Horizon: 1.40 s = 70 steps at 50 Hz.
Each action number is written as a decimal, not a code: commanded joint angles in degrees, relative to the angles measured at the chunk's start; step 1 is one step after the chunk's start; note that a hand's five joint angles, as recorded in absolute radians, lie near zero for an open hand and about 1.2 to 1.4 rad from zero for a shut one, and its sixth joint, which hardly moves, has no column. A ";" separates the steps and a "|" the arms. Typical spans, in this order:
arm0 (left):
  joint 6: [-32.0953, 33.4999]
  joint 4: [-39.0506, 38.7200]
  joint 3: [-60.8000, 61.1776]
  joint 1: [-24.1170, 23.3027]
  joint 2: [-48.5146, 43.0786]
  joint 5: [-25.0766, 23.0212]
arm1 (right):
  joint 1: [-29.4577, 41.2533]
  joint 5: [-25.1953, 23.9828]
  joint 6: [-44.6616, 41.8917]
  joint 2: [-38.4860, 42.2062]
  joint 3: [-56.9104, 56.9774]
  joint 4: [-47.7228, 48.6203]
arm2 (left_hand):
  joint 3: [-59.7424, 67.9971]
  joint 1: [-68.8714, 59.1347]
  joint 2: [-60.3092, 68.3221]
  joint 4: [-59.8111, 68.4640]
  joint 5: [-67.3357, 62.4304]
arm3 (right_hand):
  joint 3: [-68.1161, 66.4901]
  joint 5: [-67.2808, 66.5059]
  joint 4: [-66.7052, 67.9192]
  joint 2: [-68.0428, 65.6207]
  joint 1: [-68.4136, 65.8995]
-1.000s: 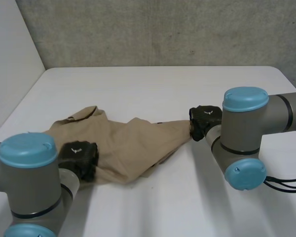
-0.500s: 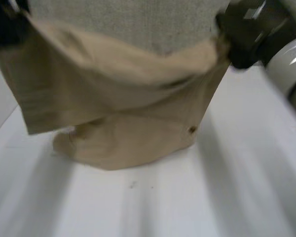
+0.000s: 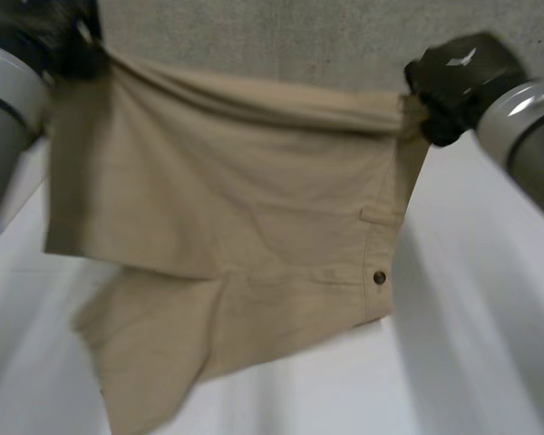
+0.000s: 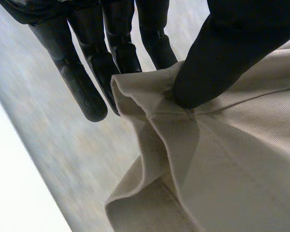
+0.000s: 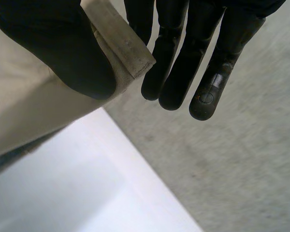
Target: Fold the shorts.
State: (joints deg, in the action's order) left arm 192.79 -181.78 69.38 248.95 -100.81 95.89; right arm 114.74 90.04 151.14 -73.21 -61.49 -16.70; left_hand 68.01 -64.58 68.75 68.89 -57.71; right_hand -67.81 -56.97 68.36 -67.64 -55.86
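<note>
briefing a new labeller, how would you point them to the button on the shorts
Above the white table, tan fabric shorts hang spread between the black left hand and black right hand. Follow the edge under the right hand down past the belt loop to a small dark round button, the only dark dot on the plain tan cloth.

No writing can be read.
A small white emblem (image 3: 460,59) is borne on the back of the right hand (image 3: 451,89); no letters or numbers can be made out in it.
</note>
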 commanded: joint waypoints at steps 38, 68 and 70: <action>-0.64 -8.72 22.70 -2.24 -7.24 -0.52 | -0.48 -10.13 3.63 7.39 -23.12 9.85 | -43.53 40.10 -44.27 -44.41 43.24 | 45.54 44.71 -46.10 45.38 33.60; -4.62 4.95 39.17 5.84 -2.81 -12.66 | -2.15 -12.88 0.91 18.54 -28.08 25.49 | -39.29 35.86 -40.03 -40.17 38.99 | 40.57 39.73 -41.13 40.40 28.62; -4.62 3.54 38.99 5.75 -3.51 -12.58 | -2.15 -12.79 1.18 19.07 -27.29 25.49 | -39.12 35.69 -39.86 -40.00 38.83 | 39.39 38.56 -39.95 39.23 27.45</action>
State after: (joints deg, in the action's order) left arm 188.07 -175.07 108.98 254.77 -101.61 82.87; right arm 112.47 75.43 152.44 -56.11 -91.52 8.99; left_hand 27.11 -27.29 27.01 26.80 -16.65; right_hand -24.97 -14.60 24.56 -24.88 -22.21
